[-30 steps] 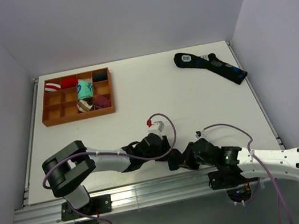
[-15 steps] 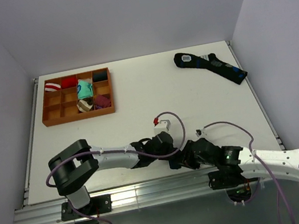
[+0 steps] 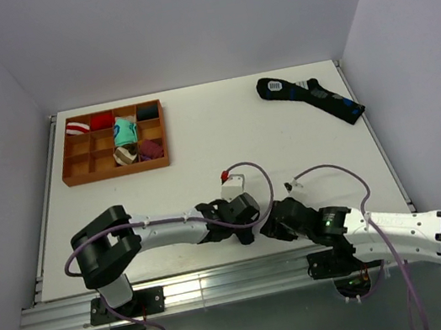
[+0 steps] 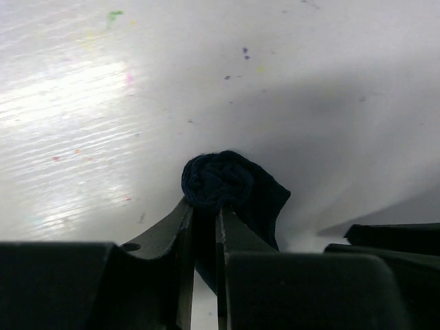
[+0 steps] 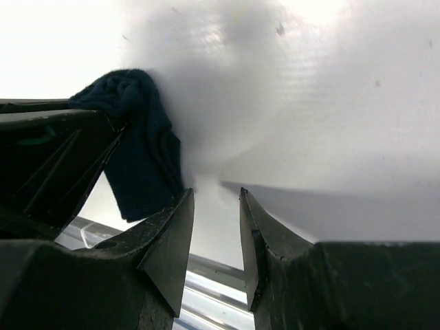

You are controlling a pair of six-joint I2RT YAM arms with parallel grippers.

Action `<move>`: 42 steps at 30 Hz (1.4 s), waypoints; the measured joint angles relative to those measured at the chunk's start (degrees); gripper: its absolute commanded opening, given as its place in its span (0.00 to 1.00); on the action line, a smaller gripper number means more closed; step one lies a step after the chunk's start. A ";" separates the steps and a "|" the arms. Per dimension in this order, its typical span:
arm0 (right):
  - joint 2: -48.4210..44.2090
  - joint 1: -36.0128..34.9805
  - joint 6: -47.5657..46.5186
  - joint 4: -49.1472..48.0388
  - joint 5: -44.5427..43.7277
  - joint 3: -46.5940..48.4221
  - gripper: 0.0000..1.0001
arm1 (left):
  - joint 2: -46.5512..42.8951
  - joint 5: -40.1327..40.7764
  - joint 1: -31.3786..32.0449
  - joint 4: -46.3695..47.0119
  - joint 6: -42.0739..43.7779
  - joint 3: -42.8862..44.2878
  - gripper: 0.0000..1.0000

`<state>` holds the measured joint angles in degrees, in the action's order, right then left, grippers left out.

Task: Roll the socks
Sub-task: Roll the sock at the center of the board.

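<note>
The dark navy socks (image 4: 221,180) are a small rolled bundle with a loose flap trailing to the right, close to the table's front edge. My left gripper (image 4: 204,206) is shut on the roll, which bulges out past the fingertips. In the right wrist view the socks (image 5: 141,155) hang at the left, held by the left gripper (image 5: 55,151). My right gripper (image 5: 216,194) is open and empty, just right of the socks. In the top view the left gripper (image 3: 246,222) and right gripper (image 3: 276,225) nearly meet, and they hide the socks.
An orange compartment tray (image 3: 118,173) with colourful sock bundles stands at the back left. A long black sock with blue patches and a white label (image 3: 311,98) lies at the back right. The table's front edge and metal rail (image 5: 206,275) are just below the grippers.
My left gripper has moved slightly left with the socks. My right gripper has shifted slightly right, away from the left one.
</note>
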<state>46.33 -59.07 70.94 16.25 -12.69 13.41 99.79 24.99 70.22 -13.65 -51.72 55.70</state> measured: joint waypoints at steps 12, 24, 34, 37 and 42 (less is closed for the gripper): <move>-2.97 -6.32 -8.85 -10.34 -5.33 0.68 0.42 | 0.15 3.56 -0.02 -11.67 1.33 3.32 0.00; 9.66 -18.95 -10.88 -21.44 -15.47 1.60 0.48 | 0.68 3.34 -0.07 -13.64 2.14 4.37 0.01; 16.24 -22.84 -10.80 -29.90 -20.39 1.09 0.49 | 0.96 2.67 -0.20 -13.33 3.02 4.59 0.01; 16.85 -23.80 -10.25 -30.62 -22.36 0.98 0.50 | 0.96 2.23 -0.22 -12.90 3.04 4.59 0.01; 19.30 -24.90 -9.57 -31.80 -25.77 1.31 0.50 | 0.96 2.12 -0.22 -12.74 3.04 4.52 0.01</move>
<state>65.63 -83.96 61.36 -15.55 -38.46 14.72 100.75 27.11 70.00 -26.39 -48.69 60.23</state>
